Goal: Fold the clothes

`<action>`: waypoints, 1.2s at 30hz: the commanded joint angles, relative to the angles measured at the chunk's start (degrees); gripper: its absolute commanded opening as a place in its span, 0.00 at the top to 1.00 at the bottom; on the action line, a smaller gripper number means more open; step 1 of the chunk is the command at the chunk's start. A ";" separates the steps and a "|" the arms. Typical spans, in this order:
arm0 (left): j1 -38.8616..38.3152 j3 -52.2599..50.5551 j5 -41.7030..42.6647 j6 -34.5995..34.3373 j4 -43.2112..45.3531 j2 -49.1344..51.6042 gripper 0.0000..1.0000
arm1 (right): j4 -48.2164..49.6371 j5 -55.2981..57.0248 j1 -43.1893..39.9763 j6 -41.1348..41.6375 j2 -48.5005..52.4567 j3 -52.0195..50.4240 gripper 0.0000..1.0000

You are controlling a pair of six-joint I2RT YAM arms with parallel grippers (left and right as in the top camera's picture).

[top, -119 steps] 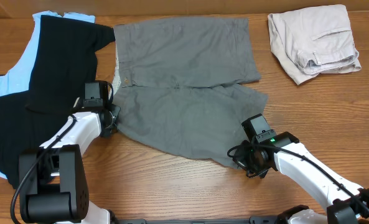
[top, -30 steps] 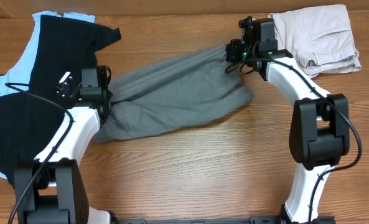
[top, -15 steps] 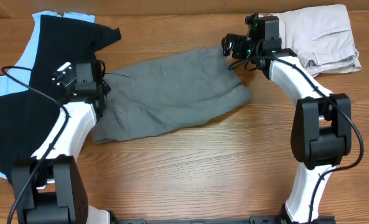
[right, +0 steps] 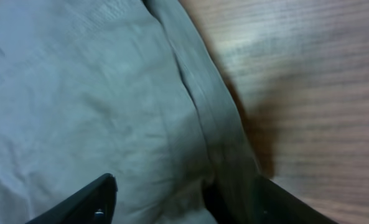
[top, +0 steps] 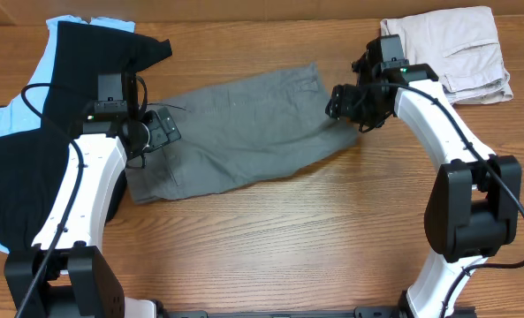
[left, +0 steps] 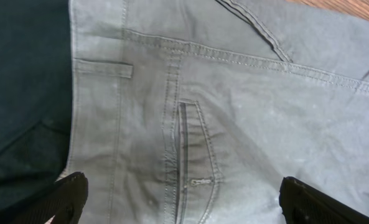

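A black T-shirt (top: 32, 115) lies spread at the desk's (top: 270, 238) left side, over a light blue garment (top: 1, 132) showing at its edges. Folded beige shorts (top: 447, 53) sit in the far right corner.

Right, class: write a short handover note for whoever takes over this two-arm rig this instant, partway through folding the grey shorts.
Left claw: open, over the waistband end of the grey shorts, by the welt pocket.
Right claw: open, over the hem end, holding nothing.
Shorts: flat mid-table, between the black T-shirt and the beige shorts.
Done: apparently folded once, leg onto leg.
Left: probably bring the hem end over to the waistband, then smooth.
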 commanded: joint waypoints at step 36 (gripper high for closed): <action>-5.31 -0.90 0.61 1.73 0.52 -0.39 0.02 | 3.48 2.14 -17.99 11.76 1.07 -13.64 0.96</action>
